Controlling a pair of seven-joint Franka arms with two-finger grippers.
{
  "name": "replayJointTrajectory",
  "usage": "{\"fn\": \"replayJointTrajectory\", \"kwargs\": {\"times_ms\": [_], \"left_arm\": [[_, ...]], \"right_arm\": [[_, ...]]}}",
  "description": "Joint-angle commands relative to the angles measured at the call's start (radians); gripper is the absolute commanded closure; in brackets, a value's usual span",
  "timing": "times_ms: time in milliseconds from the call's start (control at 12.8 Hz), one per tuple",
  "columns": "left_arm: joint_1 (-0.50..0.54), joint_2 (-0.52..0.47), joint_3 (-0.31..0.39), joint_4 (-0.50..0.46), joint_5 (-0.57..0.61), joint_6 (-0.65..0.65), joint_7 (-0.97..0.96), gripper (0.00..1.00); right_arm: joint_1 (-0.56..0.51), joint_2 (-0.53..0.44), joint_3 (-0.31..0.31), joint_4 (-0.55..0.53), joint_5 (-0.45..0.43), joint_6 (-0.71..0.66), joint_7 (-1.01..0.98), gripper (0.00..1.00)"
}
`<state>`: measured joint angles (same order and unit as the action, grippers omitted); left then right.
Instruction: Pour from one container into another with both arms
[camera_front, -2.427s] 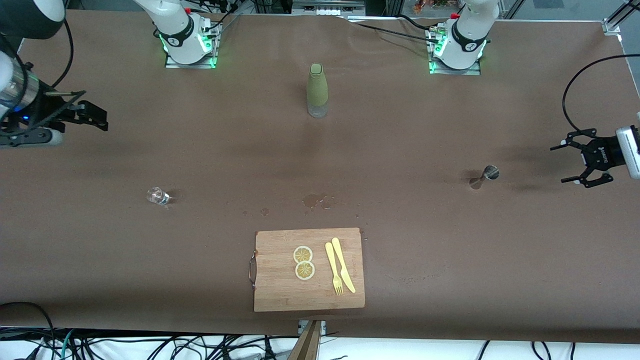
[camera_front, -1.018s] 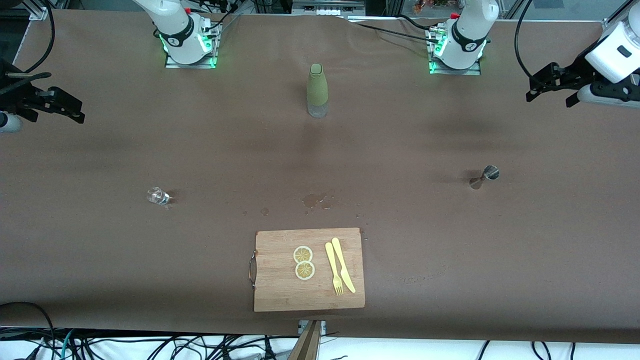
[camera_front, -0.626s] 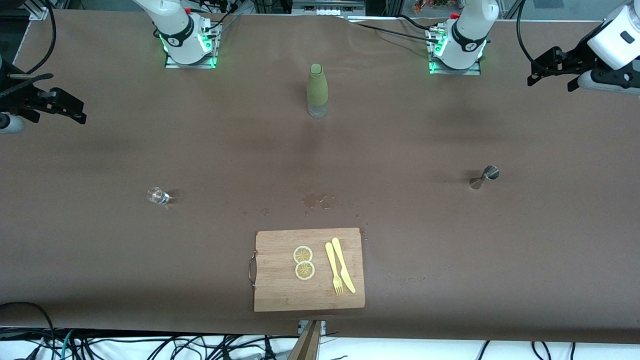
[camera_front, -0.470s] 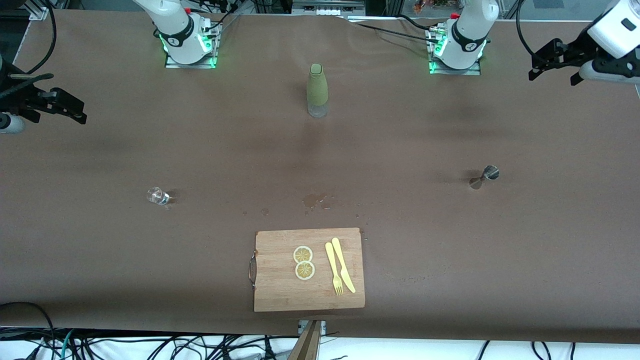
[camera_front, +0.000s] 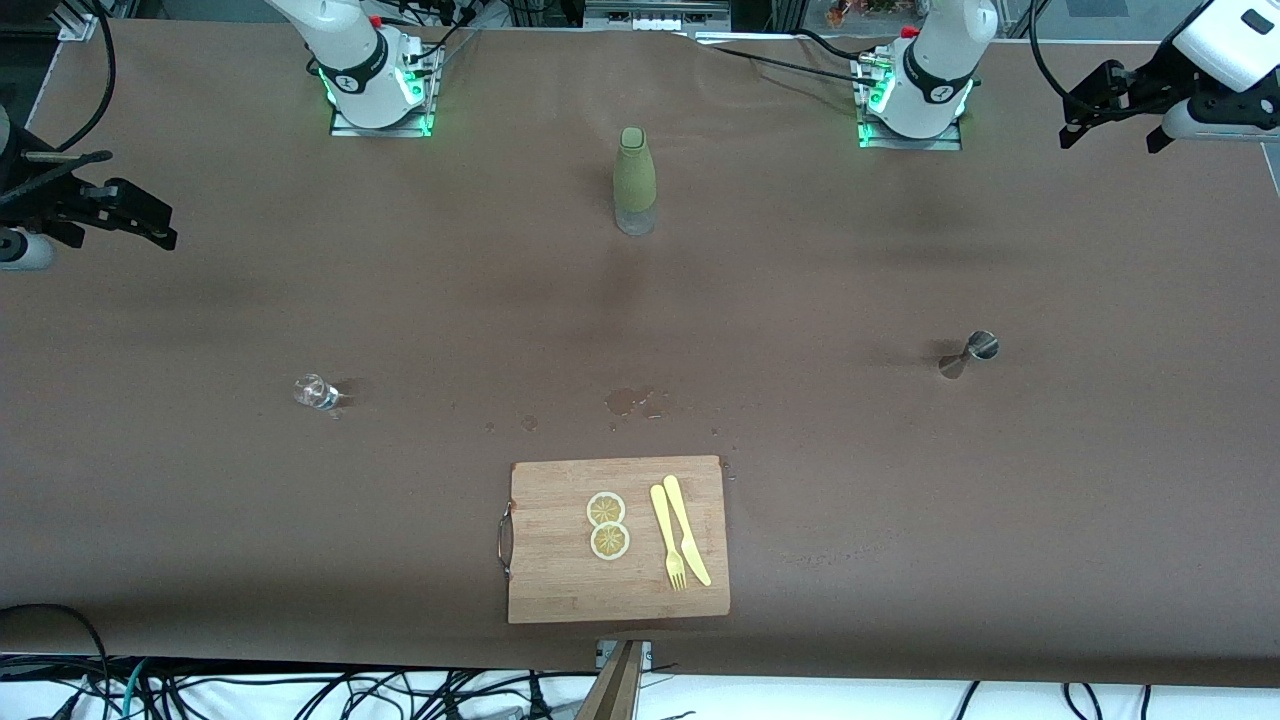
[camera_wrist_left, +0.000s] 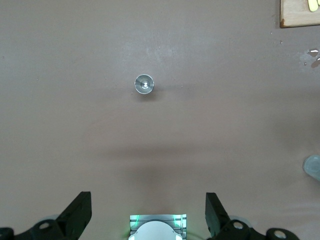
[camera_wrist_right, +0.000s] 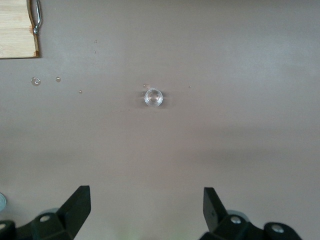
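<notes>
- I take the cutting board (camera_front: 618, 540) as my landmark; it lies on the brown tabletop (camera_front: 900, 500) at the edge nearest the front camera, carrying two lemon slices (camera_front: 607, 525), a yellow fork (camera_front: 667, 537) and a yellow knife (camera_front: 687, 529).
- Left hand (camera_front: 1108, 108) — up in the air over the tabletop's corner at the left arm's end, well apart from the board; fingers spread wide, nothing between them.
- Right hand (camera_front: 135, 215) — up over the tabletop's edge at the right arm's end, also well apart from the board; fingers wide, holding nothing.
- Metal jigger (camera_front: 968, 354): stands upright, farther from the camera than the board, toward the left arm's end. In the left wrist view I look straight down into it (camera_wrist_left: 144, 84).
- Small clear glass (camera_front: 314, 392): toward the right arm's end from the board, slightly farther from the camera; centred in the right wrist view (camera_wrist_right: 153, 97).
- Green bottle (camera_front: 634, 180): upright, capped, straight up-table from the board, between the two arm bases.
- Wet patches (camera_front: 632, 402) on the tabletop just beside the board's farther edge.
</notes>
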<state>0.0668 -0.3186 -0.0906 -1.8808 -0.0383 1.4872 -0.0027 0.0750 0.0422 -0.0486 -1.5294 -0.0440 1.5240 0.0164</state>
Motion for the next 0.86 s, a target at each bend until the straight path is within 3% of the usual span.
{"fn": "replayJointTrajectory", "kwargs": {"times_ms": [0,783], "left_arm": [[-0.001,0.013,-0.005,0.012,0.028,-0.010,-0.010,0.00],[-0.004,0.029,-0.008,0.012,0.028,0.019,-0.011,0.00]], "right_arm": [[0.006,0.005,-0.002,0.017,0.012,-0.002,0.013,0.00],[0.006,0.004,-0.002,0.012,0.012,-0.002,0.013,0.00]]}}
